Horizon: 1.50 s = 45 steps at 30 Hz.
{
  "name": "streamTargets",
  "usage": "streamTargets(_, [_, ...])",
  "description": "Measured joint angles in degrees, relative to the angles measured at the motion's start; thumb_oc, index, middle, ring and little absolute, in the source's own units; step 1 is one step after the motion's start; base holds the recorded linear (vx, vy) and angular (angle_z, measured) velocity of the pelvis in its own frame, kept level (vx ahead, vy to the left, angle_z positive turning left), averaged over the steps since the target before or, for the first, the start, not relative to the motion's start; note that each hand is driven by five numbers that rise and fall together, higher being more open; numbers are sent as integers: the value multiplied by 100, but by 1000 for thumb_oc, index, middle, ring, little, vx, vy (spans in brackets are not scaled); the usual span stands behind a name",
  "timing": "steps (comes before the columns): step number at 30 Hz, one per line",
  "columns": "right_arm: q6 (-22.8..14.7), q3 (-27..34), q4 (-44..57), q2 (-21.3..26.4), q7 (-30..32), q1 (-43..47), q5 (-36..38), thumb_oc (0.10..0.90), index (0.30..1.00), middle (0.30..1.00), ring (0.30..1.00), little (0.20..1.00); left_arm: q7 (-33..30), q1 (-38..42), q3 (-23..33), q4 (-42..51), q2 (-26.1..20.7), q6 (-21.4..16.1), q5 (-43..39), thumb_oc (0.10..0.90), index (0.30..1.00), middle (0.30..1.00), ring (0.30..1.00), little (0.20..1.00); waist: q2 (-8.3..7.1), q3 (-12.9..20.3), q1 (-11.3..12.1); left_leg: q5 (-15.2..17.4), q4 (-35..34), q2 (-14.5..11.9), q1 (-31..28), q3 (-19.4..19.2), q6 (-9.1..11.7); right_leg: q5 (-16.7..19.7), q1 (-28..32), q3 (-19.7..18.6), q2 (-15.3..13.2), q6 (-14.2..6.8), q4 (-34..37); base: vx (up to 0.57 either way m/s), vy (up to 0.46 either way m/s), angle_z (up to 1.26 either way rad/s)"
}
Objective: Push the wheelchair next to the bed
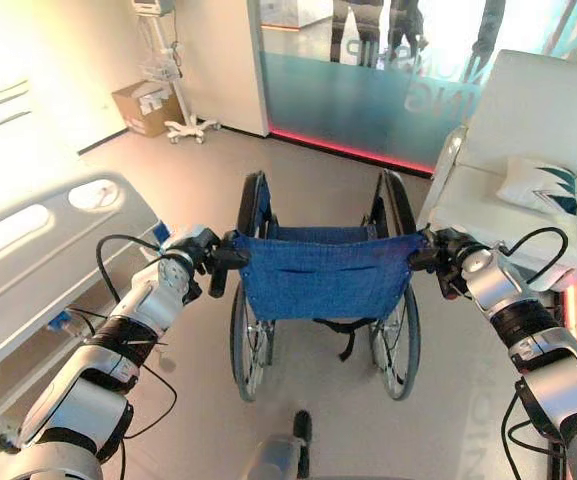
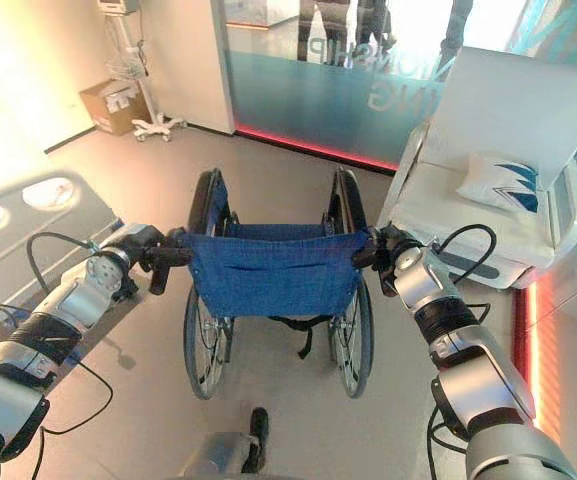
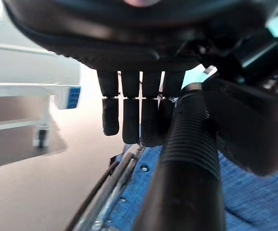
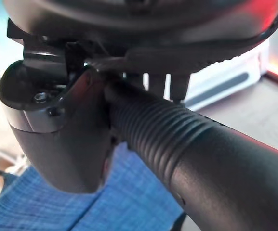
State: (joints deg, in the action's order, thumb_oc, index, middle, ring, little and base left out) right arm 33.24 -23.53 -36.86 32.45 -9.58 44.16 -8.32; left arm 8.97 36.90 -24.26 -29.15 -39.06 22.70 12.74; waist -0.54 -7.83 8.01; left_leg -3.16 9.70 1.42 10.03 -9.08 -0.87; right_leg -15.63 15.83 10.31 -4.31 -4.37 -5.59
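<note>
At the left edge of the frame, the bed (image 1: 38,260) is lying with its pale side rail turned toward me, a cardboard box (image 1: 148,106) and a wheeled stand (image 1: 173,70) sitting behind it in the upper left. Just right of the rail, my left hand (image 1: 200,262) is gripping the wheelchair's left push handle (image 3: 189,159); in my wrist view the fingers (image 3: 131,118) are hanging fairly straight beside the ribbed grip and the thumb is bearing on its other side, yet I am reading this hand as gripping, not loose. In the centre of the frame the wheelchair (image 1: 323,275) is standing on the floor with its blue back facing me, well apart from the bed and pointing toward the glass wall (image 1: 368,70) in the upper middle. At centre right, my right hand (image 1: 446,258) is closing around the right push handle (image 4: 177,144), thumb wrapped under the ribbed grip. At the right edge a white armchair (image 1: 528,150) with a cushion (image 1: 543,185) is standing just beside the chair's right wheel.

As I judge it, the push is already well under way. To do it well I should be keeping the left hand closed and driving the right handle harder than the left so the chair is swinging left toward the rail, keeping the right wheel off the armchair and stopping parallel beside the bed.
</note>
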Motion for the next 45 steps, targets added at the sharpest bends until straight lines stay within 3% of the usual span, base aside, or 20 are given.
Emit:
streamTargets(1, [-35, 36, -2, -18, 7, -3, 0, 400, 300, 300, 300, 300, -39, -4, 60, 34, -3, -3, 9, 400, 300, 300, 300, 300, -26, -1, 17, -96, -37, 57, -106, -35, -331, -21, -46, 128, -77, -51, -342, 409, 186, -33])
streamTargets(3, [-56, 82, -11, -80, 53, -20, -5, 400, 300, 300, 300, 300, -81, -14, 106, 40, -3, -2, 109, 400, 300, 300, 300, 300, -46, 5, 40, 25, -66, 83, -198, -51, -661, -27, -287, 200, -205, -41, -1039, 378, 155, -26])
streamTargets(5, [-68, 145, 12, -101, 70, -38, -4, 400, 300, 300, 300, 300, -156, 96, 112, 63, 0, -2, 233, 400, 300, 300, 300, 300, -207, 42, -18, 122, -159, 230, -359, -44, -720, 41, -614, 269, -406, -37, -1983, 485, 150, -7])
streamTargets(8, [-128, 278, -13, -138, 135, -99, -11, 400, 300, 300, 300, 300, -231, 184, 95, -22, 98, 0, 308, 400, 300, 300, 300, 300, -190, 34, -105, 81, -435, 322, -673, 368, -799, 170, -923, 267, -425, -6, -2512, 397, -14, 8])
streamTargets(9, [-150, 288, -7, -142, 153, -148, -11, 400, 300, 300, 300, 300, -261, 201, 100, -25, 159, 1, 362, 400, 300, 300, 300, 300, -138, 21, -120, 97, -574, 338, -851, 621, -820, 103, -1036, 249, -308, 103, -2474, 463, -102, 0])
streamTargets(10, [-218, 302, -1, -132, 181, -170, -11, 400, 300, 300, 300, 300, -284, 180, 104, -19, 177, 2, 438, 400, 300, 300, 300, 300, 58, -48, -129, 59, -675, 252, -1027, 916, -772, 63, -1132, 271, -60, 175, -2139, 330, -87, -4])
streamTargets(12, [-227, 289, 123, -90, 189, -210, -27, 400, 300, 300, 300, 300, -268, 181, 37, -67, 188, 11, 471, 400, 300, 300, 300, 300, 218, -87, -299, 147, -728, 232, -1174, 1205, -746, 118, -1508, 282, 113, 118, -1570, 525, -181, 28])
streamTargets(14, [-225, 289, 321, 78, 189, -159, -30, 400, 300, 300, 300, 300, -210, 302, 53, -108, 191, -22, 469, 400, 300, 300, 300, 300, 339, -172, -598, 175, -747, 311, -1190, 1618, -712, 573, -2362, 173, 103, -204, -637, 605, -208, 85])
streamTargets(17, [-154, 308, 335, 171, 135, -156, -30, 400, 300, 300, 300, 300, -108, 395, -18, -95, 214, -62, 485, 400, 300, 300, 300, 300, 128, -252, -937, 347, -739, 596, -1327, 2170, -686, 1438, -2675, -297, -248, -460, 829, 506, -233, 106])
streamTargets(22, [-137, 325, 485, 361, -280, -153, -242, 400, 300, 300, 300, 300, 443, 341, -14, 149, 76, -72, 730, 400, 300, 300, 300, 300, -225, -255, -1001, 1155, 16, 775, -1466, 2658, -448, 1872, -2203, -397, -680, -564, 760, 490, -379, 64])
streamTargets(24, [-119, 299, 514, 489, -384, -10, -259, 400, 300, 300, 300, 300, 540, 437, -26, 174, 64, -70, 746, 400, 300, 300, 300, 300, -139, -373, -1027, 1403, 253, 439, -1428, 2478, -251, 2058, -2171, -278, -516, -494, 420, 455, -386, 74])
streamTargets(26, [-115, 266, 516, 690, -575, 31, -277, 400, 300, 300, 300, 300, 616, 457, -49, 232, 118, -70, 746, 400, 300, 300, 300, 300, -24, -396, -1047, 1555, 253, -121, -1478, 2050, -41, 1919, -2201, 47, -352, -73, -140, 429, -359, 88])
streamTargets(28, [-121, 238, 523, 840, -695, 106, -301, 400, 300, 300, 300, 300, 777, 433, -11, 374, 112, -70, 748, 400, 300, 300, 300, 300, 118, -432, -1007, 1435, 332, -489, -1491, 1764, 171, 1619, -2023, 437, -173, 130, -248, 393, -329, 68])
streamTargets(30, [-171, 203, 524, 924, -742, 112, -305, 400, 300, 300, 300, 300, 871, 385, 2, 437, 93, -74, 737, 400, 300, 300, 300, 300, 157, -420, -988, 1233, 377, -598, -1494, 1633, 382, 1443, -1875, 605, -107, 184, -283, 316, -241, 46])
streamTargets(32, [-194, 142, 524, 1022, -843, 151, -330, 400, 300, 300, 300, 300, 986, 362, 2, 452, 68, -124, 724, 400, 300, 300, 300, 300, 147, -415, -949, 1064, 334, -651, -1552, 1598, 478, 1388, -1767, 737, -99, 296, -262, 306, -243, 33])
streamTargets(34, [-239, 15, 511, 1084, -972, 279, -532, 400, 300, 300, 300, 300, 1205, 416, -5, 441, 11, -221, 714, 400, 300, 300, 300, 300, 170, -396, -951, 771, 396, -711, -1503, 1381, 729, 1246, -1647, 903, -93, 375, -235, 444, -339, 31])
streamTargets(37, [-246, -126, 511, 1223, -1125, 300, -533, 400, 300, 300, 300, 300, 1313, 414, -15, 387, -43, -430, 596, 400, 300, 300, 300, 300, 97, -390, -931, 590, 571, -762, -1456, 1167, 728, 1186, -1352, 1118, -42, 442, -2, 376, -228, 38])
streamTargets(40, [-247, -180, 370, 1213, -1132, 301, -533, 400, 300, 300, 300, 300, 1315, 364, -32, 402, -40, -442, 522, 400, 300, 300, 300, 300, -32, -387, -858, 623, 791, -613, -1106, 914, 744, 1176, -988, 1249, -3, 471, 363, 359, -134, 21])
streamTargets(43, [-247, -206, 140, 1254, -1182, 303, -541, 400, 300, 300, 300, 300, 1325, 255, -32, 504, 34, -455, 380, 400, 300, 300, 300, 300, -97, -382, -578, 582, 469, -301, -339, 476, 735, 1147, -583, 1196, 87, 319, 842, 552, -89, -11])
streamTargets(45, [-252, -249, -12, 1250, -1209, 289, -556, 400, 300, 300, 300, 300, 1394, 92, 5, 634, 7, -489, 272, 400, 300, 300, 300, 300, 20, -338, -348, 309, 7, -268, 129, 252, 740, 1085, -313, 1224, 249, 412, 996, 525, 3, -55])
